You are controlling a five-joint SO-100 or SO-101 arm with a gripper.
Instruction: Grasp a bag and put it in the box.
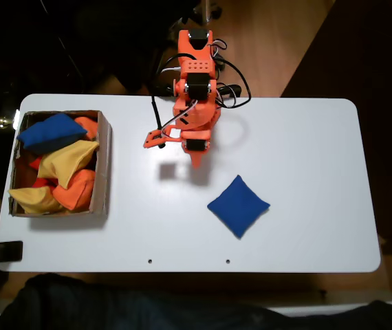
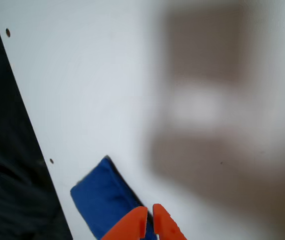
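The bag (image 1: 238, 205) is a plump royal-blue square lying flat on the white table, right of centre in the fixed view. Its corner also shows at the bottom left of the wrist view (image 2: 105, 200). The orange arm is folded at the table's back edge, and my gripper (image 1: 197, 159) points down above the table, up and to the left of the bag, not touching it. In the wrist view the two orange fingertips (image 2: 150, 222) stand close together, shut with nothing between them. The box (image 1: 104, 165) is brown cardboard and stands at the table's left end.
Inside the box lie another blue beanbag (image 1: 50, 132), yellow beanbags (image 1: 69, 159) and orange ones (image 1: 75, 191). The table's front edge (image 1: 182, 269) has two small holes. Dark cloth lies below it. Cables hang at the arm's base (image 1: 234, 86).
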